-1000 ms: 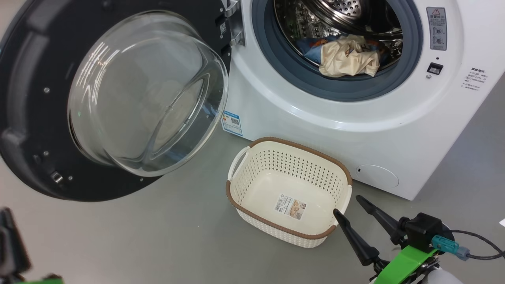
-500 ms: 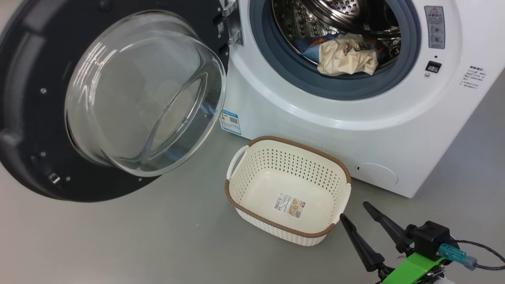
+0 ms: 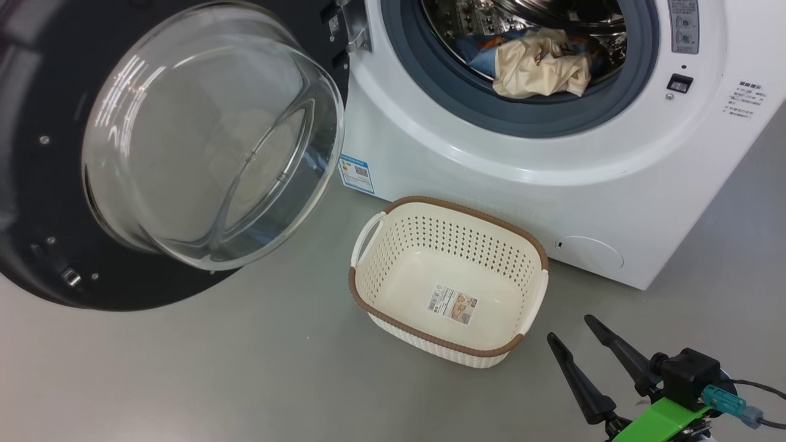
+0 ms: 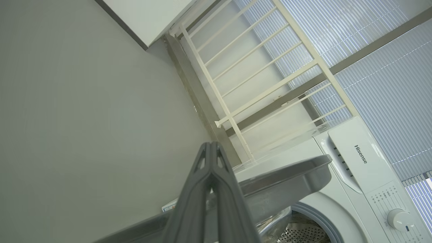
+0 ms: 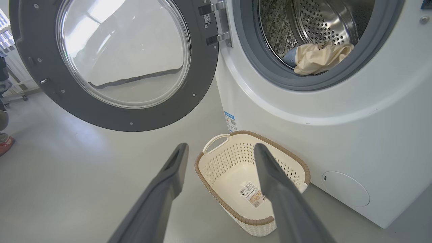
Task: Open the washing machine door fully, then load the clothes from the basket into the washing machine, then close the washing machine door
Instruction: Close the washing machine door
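Grey floor (image 3: pixel 215 368) carried the white washing machine (image 3: pixel 491 178), in whose steel drum (image 3: pixel 466 27) the clothes (image 3: pixel 537 67) lay, cream garment over blue, close to the opening. The washing machine door (image 3: pixel 37 264) stood swung wide to the left, and the basket (image 3: pixel 430 239) sat upright on the floor just before the machine. Right gripper (image 3: pixel 571 328) hovered near the basket's right end, fingers spread apart; left gripper (image 4: pixel 211 150), near the door's edge, had its fingers pressed together.

The right hand (image 3: pixel 569 327) has drawn back, clear of the basket (image 3: pixel 430 239) rim.
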Controlling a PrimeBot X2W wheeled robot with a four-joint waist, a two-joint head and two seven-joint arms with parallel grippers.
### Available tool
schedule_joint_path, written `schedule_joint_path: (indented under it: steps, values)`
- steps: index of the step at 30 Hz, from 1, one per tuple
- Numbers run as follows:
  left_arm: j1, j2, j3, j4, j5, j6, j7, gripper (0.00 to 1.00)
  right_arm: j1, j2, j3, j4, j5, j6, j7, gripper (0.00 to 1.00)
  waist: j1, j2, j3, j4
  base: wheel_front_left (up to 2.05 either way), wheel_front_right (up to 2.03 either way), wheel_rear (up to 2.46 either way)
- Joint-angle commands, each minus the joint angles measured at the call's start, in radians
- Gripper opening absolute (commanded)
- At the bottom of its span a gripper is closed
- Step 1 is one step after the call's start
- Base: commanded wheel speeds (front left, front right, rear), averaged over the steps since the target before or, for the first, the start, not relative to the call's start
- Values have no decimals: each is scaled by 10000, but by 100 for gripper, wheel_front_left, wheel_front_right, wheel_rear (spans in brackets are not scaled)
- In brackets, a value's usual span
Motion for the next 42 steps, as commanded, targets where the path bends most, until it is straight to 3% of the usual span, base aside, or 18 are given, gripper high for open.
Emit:
schedule_joint_path:
  steps: [1, 10, 20, 27, 42]
  values:
    - [-406, 745, 143, -160, -35, -28, 129, 0, 56, -169, 166, -262, -98, 16, -49, 100, 0, 0, 82, -41, 0, 0, 0]
    - [-1206, 743, -398, 1064, -208, -30, 1548, 0, -157, -393, 279, -339, -137, 16, -49, 100, 0, 0, 482, -233, 0, 0, 0]
    - [-1302, 723, -815, 1143, -335, -33, 2653, 0, -284, -442, 230, -351, -150, 16, -49, 100, 0, 0, 623, -370, 0, 0, 0]
    - [-787, 713, -1282, 31, -692, -33, 4109, 0, -236, -281, 139, -298, -166, 16, -49, 100, 0, 0, 435, -348, 0, 0, 0]
    - [1103, 853, -1906, -3905, -2205, -34, 6881, 0, 18, -41, -87, -346, -177, 16, -49, 100, 0, 0, 37, -456, 0, 0, 0]
